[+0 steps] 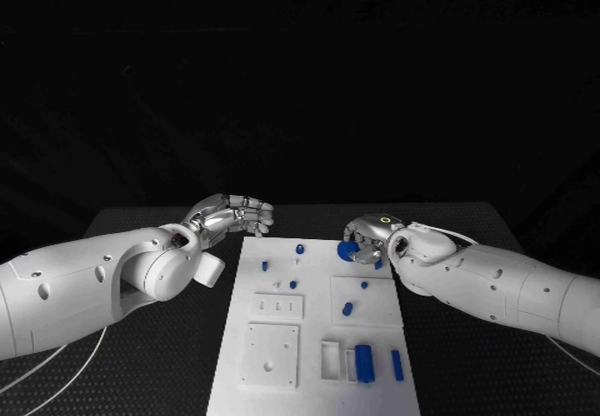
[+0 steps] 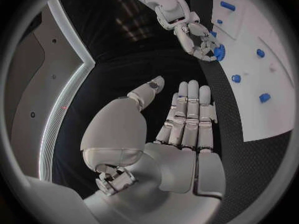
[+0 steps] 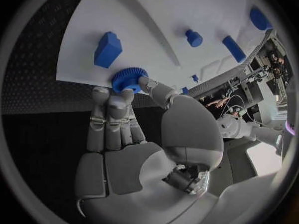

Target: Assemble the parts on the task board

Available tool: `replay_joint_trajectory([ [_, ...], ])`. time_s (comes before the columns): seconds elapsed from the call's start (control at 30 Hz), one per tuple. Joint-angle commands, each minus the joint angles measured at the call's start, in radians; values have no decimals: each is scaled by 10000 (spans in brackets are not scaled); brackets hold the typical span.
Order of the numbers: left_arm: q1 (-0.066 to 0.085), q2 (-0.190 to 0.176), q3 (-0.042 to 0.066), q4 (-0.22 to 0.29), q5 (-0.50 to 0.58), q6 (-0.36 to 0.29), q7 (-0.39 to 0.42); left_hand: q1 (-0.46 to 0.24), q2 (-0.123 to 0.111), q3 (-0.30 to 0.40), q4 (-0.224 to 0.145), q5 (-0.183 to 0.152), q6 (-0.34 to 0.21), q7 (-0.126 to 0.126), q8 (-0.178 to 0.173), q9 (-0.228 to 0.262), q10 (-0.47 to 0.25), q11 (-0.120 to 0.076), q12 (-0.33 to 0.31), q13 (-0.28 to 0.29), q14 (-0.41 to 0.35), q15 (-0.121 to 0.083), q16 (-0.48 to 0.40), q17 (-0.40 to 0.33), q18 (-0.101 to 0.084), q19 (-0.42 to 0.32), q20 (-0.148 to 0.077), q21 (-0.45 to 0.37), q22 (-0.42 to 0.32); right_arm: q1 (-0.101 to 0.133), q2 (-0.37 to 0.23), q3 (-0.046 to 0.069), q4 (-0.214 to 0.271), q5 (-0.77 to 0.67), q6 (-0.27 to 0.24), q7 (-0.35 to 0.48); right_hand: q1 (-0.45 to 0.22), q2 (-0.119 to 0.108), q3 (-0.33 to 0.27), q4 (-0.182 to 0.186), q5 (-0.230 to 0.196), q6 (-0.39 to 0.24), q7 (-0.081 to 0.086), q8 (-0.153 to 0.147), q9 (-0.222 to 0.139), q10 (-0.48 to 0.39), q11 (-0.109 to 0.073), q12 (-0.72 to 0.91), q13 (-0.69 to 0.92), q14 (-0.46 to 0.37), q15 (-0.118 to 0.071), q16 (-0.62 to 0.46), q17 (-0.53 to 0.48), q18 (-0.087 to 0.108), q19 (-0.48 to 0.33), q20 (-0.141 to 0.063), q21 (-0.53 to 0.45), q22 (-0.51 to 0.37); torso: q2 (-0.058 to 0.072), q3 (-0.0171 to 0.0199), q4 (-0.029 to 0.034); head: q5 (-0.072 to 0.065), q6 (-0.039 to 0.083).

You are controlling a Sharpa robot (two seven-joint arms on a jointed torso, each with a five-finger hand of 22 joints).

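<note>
— So, where's the gear?
— My right hand [image 3: 134, 149] pinches the blue gear [image 3: 129, 79] at the task board [image 1: 313, 364]'s far right edge. My left hand [image 1: 231, 214] hovers beside the board, fingers apart, holding nothing.

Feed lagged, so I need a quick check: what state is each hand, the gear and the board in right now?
Left hand: open, holding nothing, beside the board.
Right hand: pinching the blue gear at the board's far right corner.
Blue gear: held between fingertips, at the board's edge.
Task board: flat on the table, blue parts scattered on it.
</note>
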Motion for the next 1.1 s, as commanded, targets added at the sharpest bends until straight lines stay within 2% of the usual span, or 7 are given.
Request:
replay_joint_trajectory([
  [0.03,13,-2,8,17,-35,128,63,-82,-10,40,-3,-30,-61,217,-43,12,28,45,-40,10,-6,59,-59,14,97,-29,-59,36,-12,-252,-70,-164,-108,-94,1147,-238,-34,-73,-5,-40,71,287,175,-30,-18,-384,-23,35,-17,7,61,21,15,133,-48,17,32,179,1,4,4,-6,5],
  [0.13,13,-7,8,22,-35,128,61,-84,-10,40,-2,-31,-61,217,-43,13,29,46,-41,10,-6,59,-59,14,96,-29,-59,37,-13,-255,-82,-164,-92,-17,1139,-249,-291,-106,-126,-11,616,317,183,-20,-17,-433,-13,85,-47,-10,85,33,48,133,-68,38,49,183,4,6,-1,-8,11],
  [0.3,13,-8,8,30,-36,121,61,-88,-9,39,1,-31,-61,217,-45,14,29,46,-42,12,-6,59,-59,15,94,-29,-60,39,-14,-256,-109,-164,-101,182,1118,-253,-452,164,-158,29,769,595,110,110,32,-438,-79,274,-104,-11,16,60,120,133,-50,25,94,175,7,-2,-7,-31,9],
  [0.4,13,-13,8,28,-39,116,60,-90,-7,40,4,-30,-60,217,-46,16,30,45,-43,13,-5,59,-59,15,93,-30,-61,40,-16,-256,-115,-164,-100,183,996,-269,-502,304,67,175,653,834,31,211,72,-424,-154,380,-181,0,-55,53,156,133,-33,12,108,164,6,-3,0,-37,-5],
  [0.6,13,-16,8,26,-41,102,61,-91,-7,40,5,-30,-59,217,-47,18,31,45,-45,15,-5,58,-60,16,91,-31,-64,42,-18,-255,-99,-163,-143,9,791,-381,-494,315,280,228,569,1023,-33,279,107,-388,-213,497,-279,34,-113,52,200,133,10,-18,154,167,7,-7,14,-44,-13],
  [0.9,14,-20,8,39,-54,89,59,-93,-8,42,7,-29,-58,216,-48,22,33,44,-48,19,-5,57,-60,17,88,-32,-67,45,-22,-254,-61,-162,-126,-156,719,-393,-528,319,505,394,-149,1523,-198,488,256,-268,-364,720,-512,109,-255,58,318,133,100,-62,255,167,4,-11,7,-60,-6],
  [1.1,14,-22,8,56,-79,78,54,-94,-8,43,8,-29,-57,216,-50,25,33,44,-50,21,-4,57,-60,18,86,-33,-70,48,-24,-253,-41,-162,-116,-158,767,-377,-594,340,479,467,-329,1666,-249,547,322,-232,-410,784,-599,126,-297,53,363,133,116,-65,281,164,7,-15,16,-72,-10],
])
